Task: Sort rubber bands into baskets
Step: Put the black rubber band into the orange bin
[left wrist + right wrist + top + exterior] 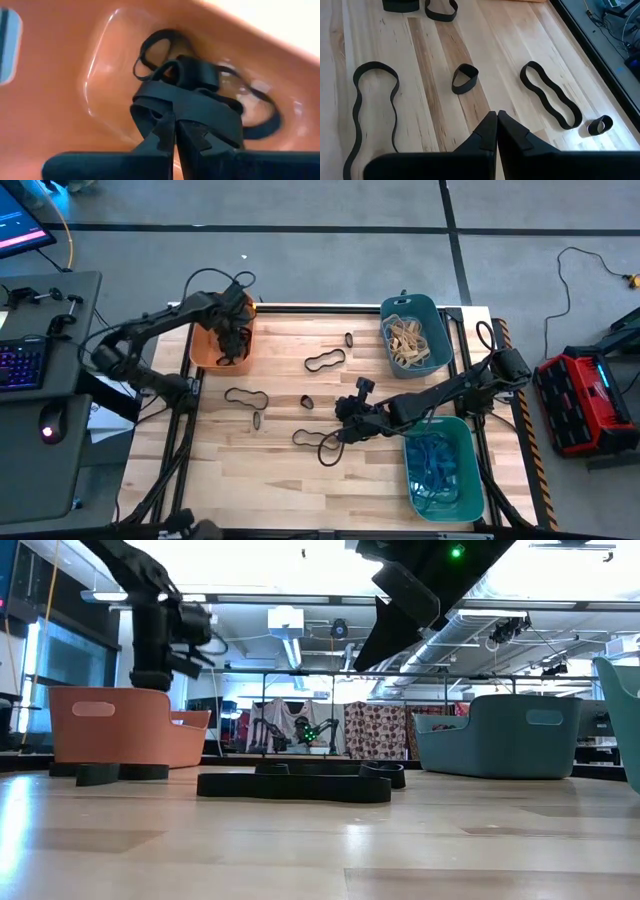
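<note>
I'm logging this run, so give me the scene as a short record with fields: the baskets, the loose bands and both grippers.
orange basket: far left corner of the table, black bands inside
teal basket: far right, tan bands inside
green basket: near right, blue bands inside
loose black bands: scattered on the wooden table
left gripper: inside the orange basket, shut
right gripper: above mid-table, shut, holding nothing

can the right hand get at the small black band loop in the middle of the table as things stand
Probably yes. The right hand hovers over open wood, empty, fingers together, and the small black band lies nearby with nothing between them. The left hand is away in the orange basket. It would need to open first.
</note>
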Tool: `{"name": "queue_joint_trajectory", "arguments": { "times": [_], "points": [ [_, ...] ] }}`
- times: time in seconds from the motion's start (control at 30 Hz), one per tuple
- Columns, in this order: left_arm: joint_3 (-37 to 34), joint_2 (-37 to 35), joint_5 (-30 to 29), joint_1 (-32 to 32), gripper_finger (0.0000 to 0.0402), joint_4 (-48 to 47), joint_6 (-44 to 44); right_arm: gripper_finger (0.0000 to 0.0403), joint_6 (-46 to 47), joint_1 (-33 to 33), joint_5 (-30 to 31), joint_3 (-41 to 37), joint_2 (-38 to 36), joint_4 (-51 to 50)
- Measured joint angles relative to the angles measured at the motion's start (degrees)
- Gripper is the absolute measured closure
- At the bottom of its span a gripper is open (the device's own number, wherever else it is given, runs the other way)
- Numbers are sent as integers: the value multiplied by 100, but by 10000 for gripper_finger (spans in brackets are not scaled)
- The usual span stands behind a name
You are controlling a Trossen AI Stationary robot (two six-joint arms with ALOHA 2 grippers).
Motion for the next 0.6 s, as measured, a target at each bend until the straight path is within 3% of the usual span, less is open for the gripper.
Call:
{"name": "queue_joint_trajectory", "arguments": {
  "times": [0.3, 0.6],
  "points": [
    [-2, 661, -394, 401, 392, 210, -383, 403, 0, 0, -50, 0, 2, 0],
    [-2, -32, -313, -31, 314, 161, -670, 402, 243, -68, -311, -4, 2, 96]
  ]
}}
